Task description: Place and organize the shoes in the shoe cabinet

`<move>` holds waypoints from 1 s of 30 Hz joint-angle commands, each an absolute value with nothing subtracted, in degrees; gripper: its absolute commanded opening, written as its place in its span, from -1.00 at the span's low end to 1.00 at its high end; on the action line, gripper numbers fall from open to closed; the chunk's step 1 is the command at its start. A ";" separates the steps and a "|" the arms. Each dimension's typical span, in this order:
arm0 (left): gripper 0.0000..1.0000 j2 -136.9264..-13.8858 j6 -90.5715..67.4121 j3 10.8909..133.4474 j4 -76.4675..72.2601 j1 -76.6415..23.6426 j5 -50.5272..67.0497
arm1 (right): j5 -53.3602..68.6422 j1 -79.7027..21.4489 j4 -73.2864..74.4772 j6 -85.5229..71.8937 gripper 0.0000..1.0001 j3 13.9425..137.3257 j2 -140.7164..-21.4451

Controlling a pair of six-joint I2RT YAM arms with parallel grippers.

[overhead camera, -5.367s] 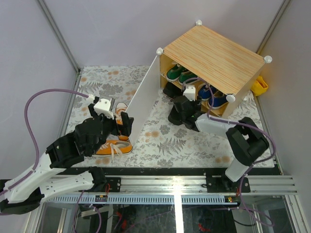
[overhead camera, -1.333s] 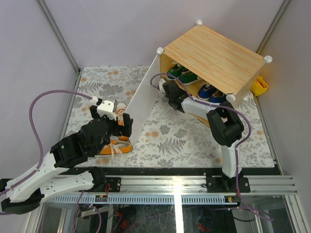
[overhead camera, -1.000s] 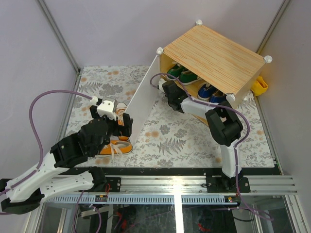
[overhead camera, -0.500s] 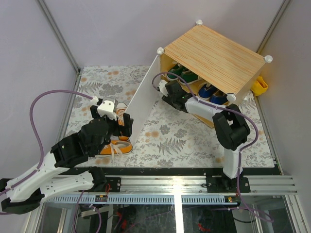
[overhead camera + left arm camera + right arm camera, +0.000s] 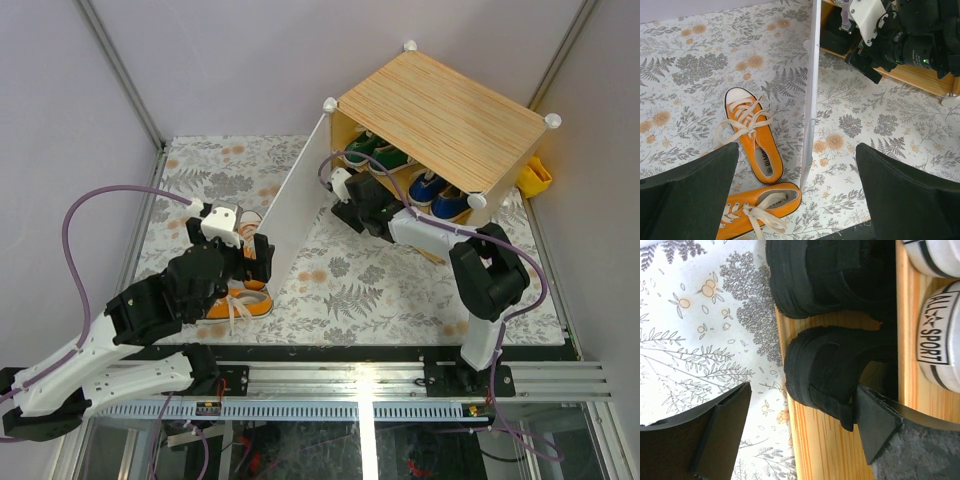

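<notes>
Bright, even, diffuse from overhead; soft, short shadows only. Hard white glare on the near aluminium rail [image 5: 366, 378]. Well lit on the shoe cabinet's lower shelf (black shoes [image 5: 835, 375] show seams there). Dark, slightly soft fingers [image 5: 720, 432] of the right gripper [image 5: 800, 425] close to the lens.

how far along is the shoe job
Done: green shoes and blue shoes sit in the cabinet, upper shelf. In hand: the open right gripper is at the black shoes, on the lower shelf. Left: two orange shoes lie beside the door, under the open left gripper.
</notes>
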State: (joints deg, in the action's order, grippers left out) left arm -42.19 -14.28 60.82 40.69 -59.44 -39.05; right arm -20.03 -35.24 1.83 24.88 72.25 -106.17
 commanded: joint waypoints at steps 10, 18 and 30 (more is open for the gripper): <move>1.00 -41.42 -14.59 59.61 38.51 -59.41 -40.17 | -40.61 -34.75 -11.12 35.98 0.86 72.45 -106.22; 1.00 -41.60 -14.41 58.99 37.97 -59.37 -40.30 | -47.44 -36.30 -17.57 44.02 0.94 70.04 -107.53; 1.00 -41.78 -14.24 58.54 37.45 -59.40 -40.31 | -41.18 -43.88 -7.84 35.39 0.91 70.67 -103.07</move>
